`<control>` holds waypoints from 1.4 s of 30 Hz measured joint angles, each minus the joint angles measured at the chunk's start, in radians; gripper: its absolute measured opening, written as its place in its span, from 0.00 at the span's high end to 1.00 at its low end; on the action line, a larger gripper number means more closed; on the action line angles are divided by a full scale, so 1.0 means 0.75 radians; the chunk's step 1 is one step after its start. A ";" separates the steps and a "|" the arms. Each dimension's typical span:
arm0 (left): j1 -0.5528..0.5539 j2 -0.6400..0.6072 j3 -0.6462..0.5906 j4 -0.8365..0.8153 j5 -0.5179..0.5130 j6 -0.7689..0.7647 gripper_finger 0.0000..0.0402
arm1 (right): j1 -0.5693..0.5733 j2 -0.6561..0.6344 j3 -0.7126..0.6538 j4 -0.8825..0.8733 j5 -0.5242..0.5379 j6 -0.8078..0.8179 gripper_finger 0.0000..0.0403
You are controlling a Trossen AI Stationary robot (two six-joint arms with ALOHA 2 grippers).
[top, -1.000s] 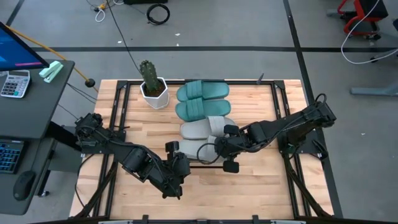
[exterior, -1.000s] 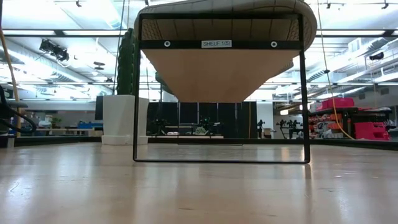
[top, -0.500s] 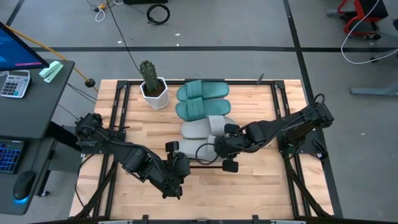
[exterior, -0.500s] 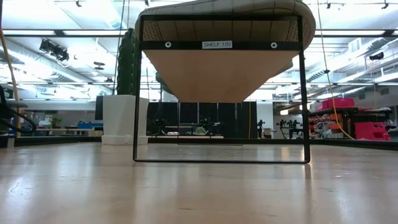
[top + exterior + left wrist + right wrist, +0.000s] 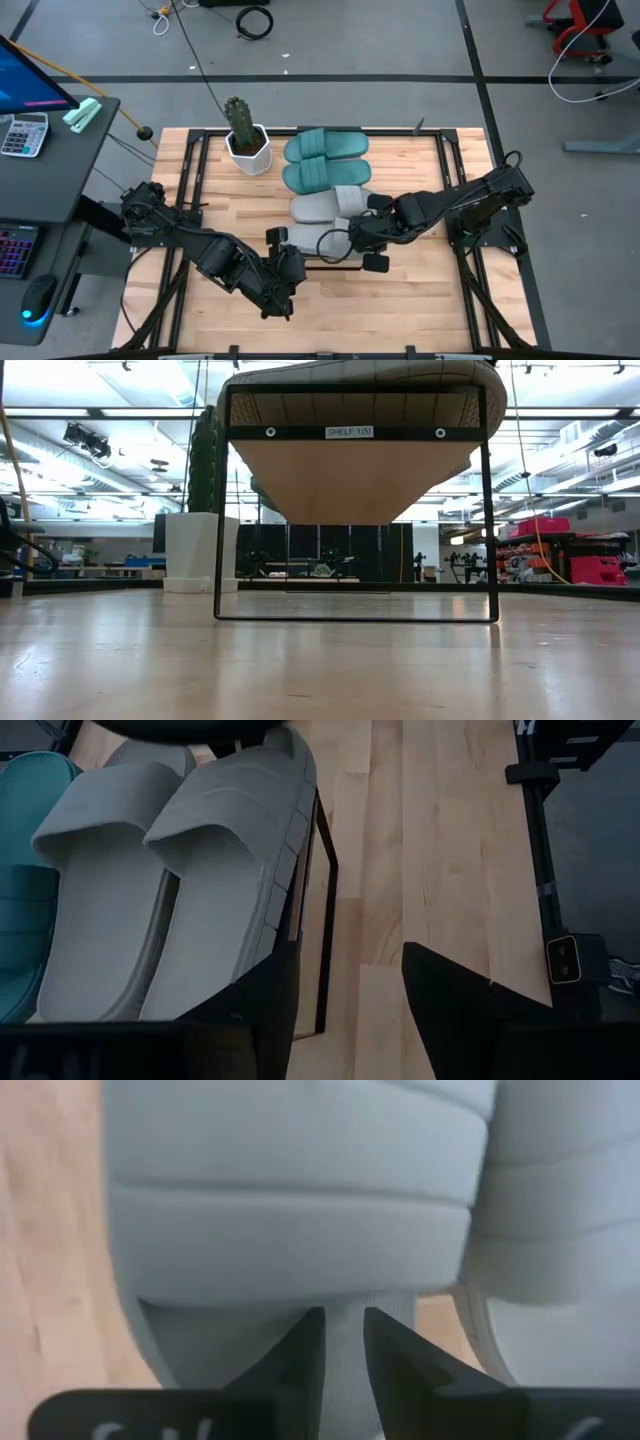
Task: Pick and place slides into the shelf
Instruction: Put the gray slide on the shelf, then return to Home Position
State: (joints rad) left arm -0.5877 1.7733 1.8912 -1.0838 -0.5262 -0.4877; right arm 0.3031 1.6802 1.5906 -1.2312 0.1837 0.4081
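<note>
My left gripper [image 5: 283,262] hangs open and empty just beside the shelf [image 5: 300,895]. On the shelf lie all four slides [image 5: 325,189]. My right gripper [image 5: 343,1342], fingers slightly parted, is at the nearest grey slide's [image 5: 290,1200] strap.

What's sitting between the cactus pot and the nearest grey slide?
In the high view, two teal slides lie side by side on the shelf, between the cactus pot and the first grey slide.
</note>
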 joint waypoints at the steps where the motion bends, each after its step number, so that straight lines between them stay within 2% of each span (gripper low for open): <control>1: 0.000 0.000 0.000 -0.001 -0.001 0.002 0.54 | 0.001 0.000 0.000 -0.011 0.000 0.007 0.80; 7: -0.028 0.000 0.000 -0.002 -0.073 0.009 0.57 | 0.011 -0.037 0.002 -0.031 0.021 0.027 0.79; 12: -0.032 0.000 0.000 -0.002 -0.109 0.003 0.57 | 0.011 -0.135 0.005 -0.047 0.053 0.083 0.79; 21: -0.031 0.000 -0.001 0.087 -0.212 0.014 0.61 | 0.076 -0.297 0.006 -0.211 0.135 0.261 0.79; 32: 0.004 -0.052 -0.301 0.713 -0.252 0.169 0.70 | 0.176 -0.299 0.006 -0.226 0.212 0.365 0.80; 36: 0.023 -0.107 -0.456 1.072 -0.308 0.249 0.74 | 0.213 -0.299 0.006 -0.226 0.226 0.393 0.80; 42: 0.081 -0.222 -0.749 1.588 -0.316 0.365 0.84 | 0.253 -0.299 0.006 -0.224 0.243 0.415 0.80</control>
State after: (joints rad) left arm -0.5266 1.6068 1.3291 0.1074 -0.7631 -0.2140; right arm 0.4928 1.4559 1.5951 -1.3994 0.3661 0.7193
